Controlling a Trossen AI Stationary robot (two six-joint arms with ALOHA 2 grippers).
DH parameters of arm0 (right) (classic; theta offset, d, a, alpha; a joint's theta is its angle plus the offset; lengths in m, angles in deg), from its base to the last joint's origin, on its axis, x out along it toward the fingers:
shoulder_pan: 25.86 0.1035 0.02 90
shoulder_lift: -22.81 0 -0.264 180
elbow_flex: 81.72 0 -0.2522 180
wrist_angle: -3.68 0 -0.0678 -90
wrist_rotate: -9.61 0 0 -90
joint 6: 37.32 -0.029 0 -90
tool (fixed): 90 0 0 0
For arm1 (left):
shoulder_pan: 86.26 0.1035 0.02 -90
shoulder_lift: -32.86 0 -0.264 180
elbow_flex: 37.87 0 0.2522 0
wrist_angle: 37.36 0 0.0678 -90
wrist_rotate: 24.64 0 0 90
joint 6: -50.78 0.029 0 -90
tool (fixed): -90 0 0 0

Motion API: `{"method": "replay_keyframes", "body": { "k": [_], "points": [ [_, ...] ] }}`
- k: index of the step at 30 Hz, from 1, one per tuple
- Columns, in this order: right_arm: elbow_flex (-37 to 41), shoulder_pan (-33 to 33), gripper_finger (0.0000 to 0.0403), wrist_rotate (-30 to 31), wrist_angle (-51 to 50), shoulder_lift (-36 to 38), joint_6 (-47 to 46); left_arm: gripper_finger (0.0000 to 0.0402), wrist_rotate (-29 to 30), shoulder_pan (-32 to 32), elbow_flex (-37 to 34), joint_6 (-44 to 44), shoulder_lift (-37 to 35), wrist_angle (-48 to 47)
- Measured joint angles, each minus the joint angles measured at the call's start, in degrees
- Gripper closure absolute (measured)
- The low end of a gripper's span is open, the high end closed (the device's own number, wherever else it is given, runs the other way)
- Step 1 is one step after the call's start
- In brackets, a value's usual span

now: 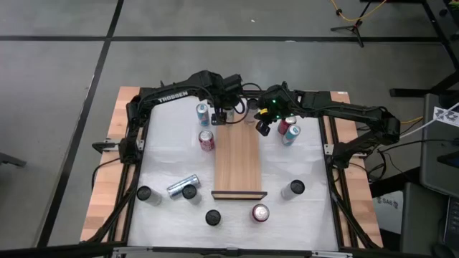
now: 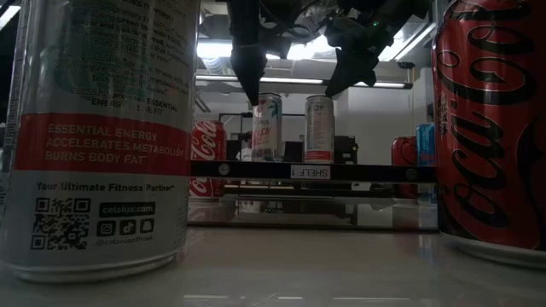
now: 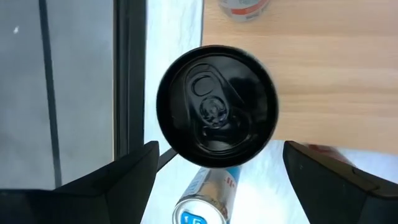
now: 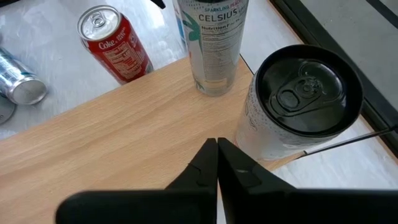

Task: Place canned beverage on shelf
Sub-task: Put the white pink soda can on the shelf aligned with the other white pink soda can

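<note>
While two cans (image 1: 206, 140) stand on shelf (image 1: 239, 166), black-topped can (image 3: 216, 106) possibly untouched.

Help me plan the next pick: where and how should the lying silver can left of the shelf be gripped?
Grip the silver can across its round body at mid-length, coming straight down from above. It lies on its side, so the curved wall is exposed on both sides. A black-topped can touches one end, so keep the pincer away from that end.

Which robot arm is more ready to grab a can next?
Probably the left. The left gripper is open, with a finger on either side of the black-topped can standing at the edge of the shelf. The right gripper is shut beside a white can, so it would have to open first.
</note>
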Motion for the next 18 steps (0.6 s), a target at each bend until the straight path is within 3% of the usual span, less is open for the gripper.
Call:
{"method": "replay_keyframes", "body": {
  "k": [18],
  "points": [
    [0.0,0.0,0.0402,0.0,0.0,0.0,0.0,0.0068,-0.3,0.0,0.0,-23.9,0.0,3.3]
  ]
}}
